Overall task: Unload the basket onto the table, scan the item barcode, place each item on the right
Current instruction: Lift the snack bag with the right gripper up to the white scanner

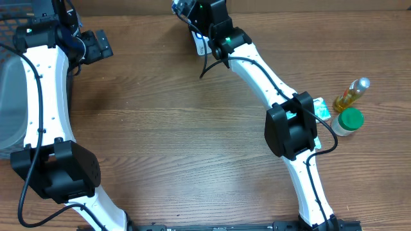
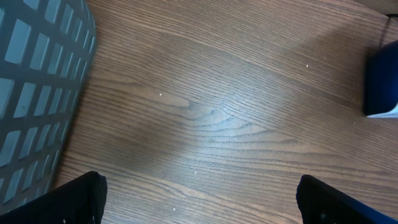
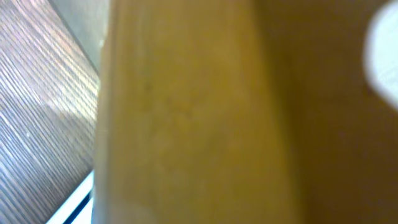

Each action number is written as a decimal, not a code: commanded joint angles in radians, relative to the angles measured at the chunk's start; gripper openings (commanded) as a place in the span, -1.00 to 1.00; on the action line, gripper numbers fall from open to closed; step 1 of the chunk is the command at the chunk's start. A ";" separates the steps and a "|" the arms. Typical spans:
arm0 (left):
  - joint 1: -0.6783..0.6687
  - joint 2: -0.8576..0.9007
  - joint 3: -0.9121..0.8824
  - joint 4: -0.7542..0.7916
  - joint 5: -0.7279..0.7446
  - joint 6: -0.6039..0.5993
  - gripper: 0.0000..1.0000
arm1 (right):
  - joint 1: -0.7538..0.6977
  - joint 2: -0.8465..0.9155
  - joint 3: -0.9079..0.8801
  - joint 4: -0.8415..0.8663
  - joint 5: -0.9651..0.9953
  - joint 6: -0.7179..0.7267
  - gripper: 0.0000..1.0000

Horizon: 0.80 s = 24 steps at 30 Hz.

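**Barcode scan rig: what's on the desk right now**

The whole surface is a brown wood-grain desk [image 1: 167, 128], pretty matte, with a soft pale glare patch in the left wrist view and a few tiny white specks on it. You can't see any of the room beyond it, it's basically all desk.

At 9 o'clock a grey lattice basket [image 1: 8, 96] sits at the edge. The left wrist camera catches its wall along the left side.

The left pincer [image 1: 96, 45] hangs at about 10 o'clock with its fingers [image 2: 81, 199] wide apart and nothing between them, just bare wood below.

The right arm reaches up to 12 o'clock. The right pincer [image 1: 185, 8] is closed together. Its camera is filled by a blurry tan item [image 3: 186, 112] pressed right up close, so the task's thing is up there at 12 o'clock. I honestly can't tell whether the pincer actually grips it. Just under that wrist there's a white-and-blue thing [image 1: 200, 43], mostly hidden by the arm.

Over at 3 o'clock, well apart from both pincers, there's a little cluster:
- a bottle of yellow liquid [image 1: 352, 93], lying tilted
- a green-lidded jar [image 1: 349, 120] just beside it
- a small teal packet [image 1: 321, 108] tucked against the right arm
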 commanded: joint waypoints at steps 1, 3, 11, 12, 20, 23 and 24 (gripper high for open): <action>-0.005 -0.003 0.015 0.003 -0.007 -0.010 0.99 | -0.008 0.035 0.005 0.008 -0.033 0.038 -0.93; -0.005 -0.003 0.015 0.003 -0.007 -0.010 0.99 | -0.007 0.036 0.005 0.005 -0.034 0.077 -0.93; -0.005 -0.003 0.015 0.003 -0.007 -0.010 0.99 | -0.003 0.036 0.005 -0.056 -0.041 0.159 -0.93; -0.006 -0.003 0.015 0.003 -0.006 -0.010 0.99 | -0.003 0.036 0.005 -0.061 -0.041 0.180 -0.93; -0.009 -0.003 0.015 0.003 -0.007 -0.010 0.99 | -0.003 0.036 0.005 -0.089 -0.092 0.305 -0.93; -0.009 -0.003 0.015 0.003 -0.006 -0.010 0.99 | -0.003 0.036 0.005 -0.133 -0.098 0.318 -0.93; -0.009 -0.003 0.015 0.002 -0.007 -0.010 0.99 | -0.003 0.036 0.005 -0.149 -0.105 0.319 -0.93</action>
